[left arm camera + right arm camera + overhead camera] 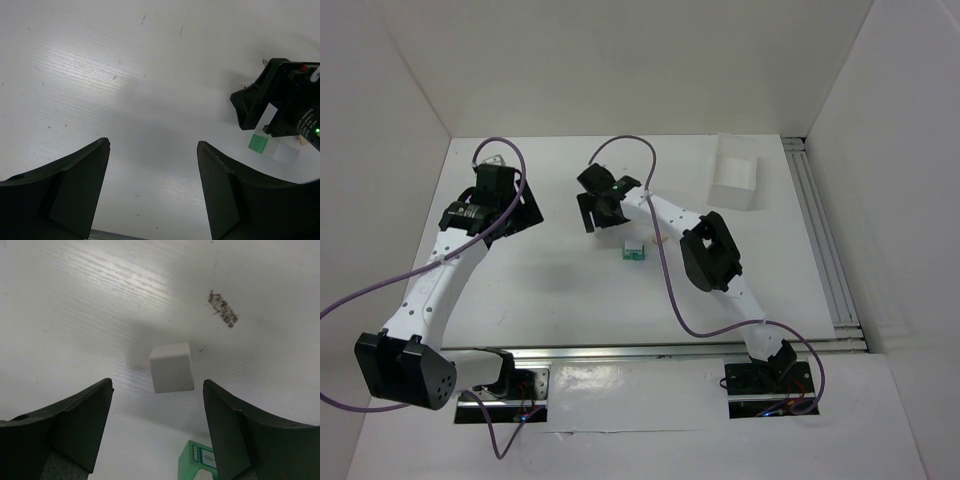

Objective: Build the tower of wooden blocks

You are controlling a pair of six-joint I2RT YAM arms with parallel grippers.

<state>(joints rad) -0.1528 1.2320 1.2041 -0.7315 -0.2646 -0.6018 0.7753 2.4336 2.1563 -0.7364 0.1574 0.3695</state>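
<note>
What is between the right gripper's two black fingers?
In the right wrist view, a small pale cube sits on the white table, framed between the open fingers, touching neither.

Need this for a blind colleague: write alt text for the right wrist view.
A pale cube on the white table shows between the right gripper's open black fingers; a green block peeks in at the bottom edge.

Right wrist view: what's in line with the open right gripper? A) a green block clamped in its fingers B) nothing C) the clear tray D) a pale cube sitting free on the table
D: the pale cube sits on the table between the right gripper's open fingers, touching neither.
</note>
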